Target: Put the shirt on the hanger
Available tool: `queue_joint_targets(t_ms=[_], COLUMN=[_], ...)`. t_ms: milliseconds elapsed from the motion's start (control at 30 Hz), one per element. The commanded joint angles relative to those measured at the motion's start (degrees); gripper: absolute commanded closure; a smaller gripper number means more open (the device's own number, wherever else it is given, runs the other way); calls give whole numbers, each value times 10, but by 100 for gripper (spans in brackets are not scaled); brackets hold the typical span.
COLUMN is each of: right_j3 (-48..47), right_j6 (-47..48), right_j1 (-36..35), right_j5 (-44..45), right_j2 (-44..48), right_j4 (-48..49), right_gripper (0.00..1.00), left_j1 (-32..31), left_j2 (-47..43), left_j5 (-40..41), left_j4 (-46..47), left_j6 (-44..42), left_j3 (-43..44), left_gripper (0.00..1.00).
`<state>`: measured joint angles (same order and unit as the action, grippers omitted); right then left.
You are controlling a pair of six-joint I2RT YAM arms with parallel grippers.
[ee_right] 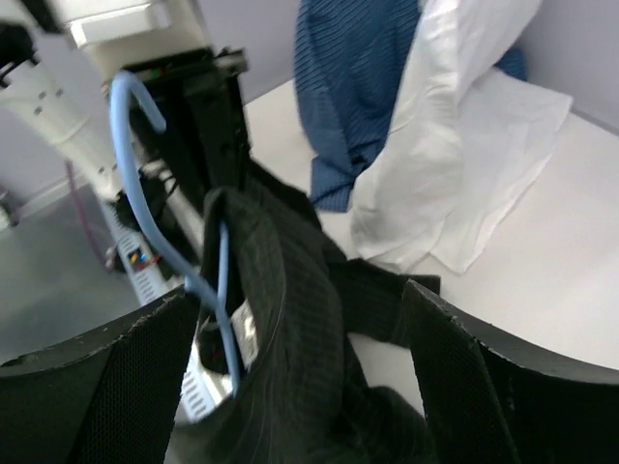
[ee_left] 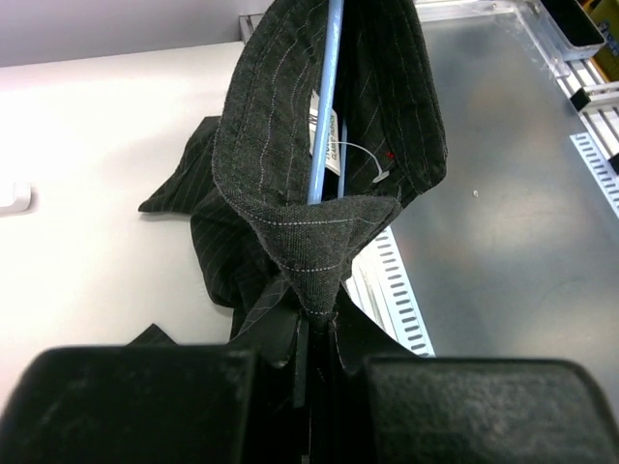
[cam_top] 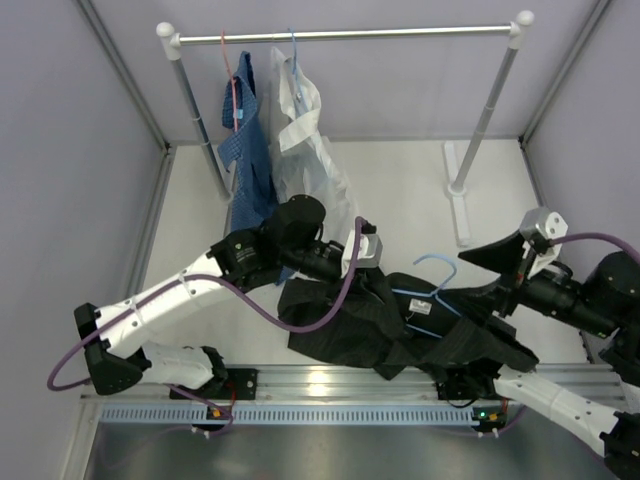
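The black pinstriped shirt (cam_top: 340, 325) lies bunched on the table near the front edge, between the two arms. My left gripper (cam_top: 385, 272) is shut on a point of its collar (ee_left: 314, 261), which it holds up. The light-blue wire hanger (cam_top: 436, 296) runs inside the collar opening (ee_left: 324, 126), and its hook (ee_right: 135, 184) sticks out towards the right arm. My right gripper (cam_top: 485, 300) stands open, its wide fingers (ee_right: 503, 387) on either side of the collar and the hanger's neck (ee_right: 290, 319), with no grip on either.
At the back stands a clothes rack (cam_top: 350, 35). A blue patterned shirt (cam_top: 250, 160) and a white shirt (cam_top: 305, 150) hang on it at the left. The rack's right foot (cam_top: 460, 205) rests on the table. A metal rail (cam_top: 340, 385) runs along the front edge.
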<state>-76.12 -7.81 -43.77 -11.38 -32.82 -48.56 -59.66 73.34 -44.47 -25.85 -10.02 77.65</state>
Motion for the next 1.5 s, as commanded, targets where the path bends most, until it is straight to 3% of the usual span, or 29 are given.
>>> queue_joint_targets(t_ms=[0,100,200,400,600,633,700,733,867,900,933,967,1000,1033,1067,1233,1267,1367,1467], right_j3=[-65,-58,-43,0,60,60,53,50,48,46,43,39,35,31,19,-40,-72,-154,-227], right_j6=[61,102,107,115,105,105,102,95,83,82,83,83,83,83,83,83,83,58,11], right_j1=[-4,-4,-4,-4,-4,-4,-4,-4,-4,-4,-4,-4,-4,-4,-4,-4,-4,-4,-4], right_j5=[-94,-198,-245,-220,-240,-236,-212,-199,-166,-152,-142,-133,-120,-110,-97,18,34,145,239], right_j2=[7,34,47,49,43,46,55,67,91,93,97,100,101,101,100,67,62,29,-16], right_j4=[-168,-198,-202,-197,-127,-119,-91,-81,-47,-46,-48,-49,-52,-62,-69,-143,-174,-250,-297], right_gripper=[19,19,20,29,52,67,84,100,100,100,100,100,100,100,100,100,100,100,100], left_j1=[-2,-2,-2,-2,-2,-3,-2,-2,-2,-3,-2,-2,-2,-2,-2,-2,-3,-2,-2], left_j2=[-35,-39,-30,-18,-17,-17,-17,-17,-18,-19,-20,-23,-27,-34,-38,-91,-106,-174,-239], left_j5=[-35,-40,-47,-75,-81,-81,-75,-67,-40,-30,-17,7,20,34,66,213,292,425,653], left_j4=[-24,-28,-28,-28,-28,-28,-28,-28,-28,-27,-27,-26,-23,-18,-12,-12,-12,-13,-27], left_j6=[-46,-43,-38,-30,-26,-25,-21,-18,-8,-5,-4,1,5,11,24,63,80,118,170], left_j3=[14,13,17,31,38,39,39,39,43,44,46,49,50,51,57,77,73,62,35], left_gripper=[100,100,100,100,100,100,100,100,100,98,88,63,45,18,2,2,2,2,2])
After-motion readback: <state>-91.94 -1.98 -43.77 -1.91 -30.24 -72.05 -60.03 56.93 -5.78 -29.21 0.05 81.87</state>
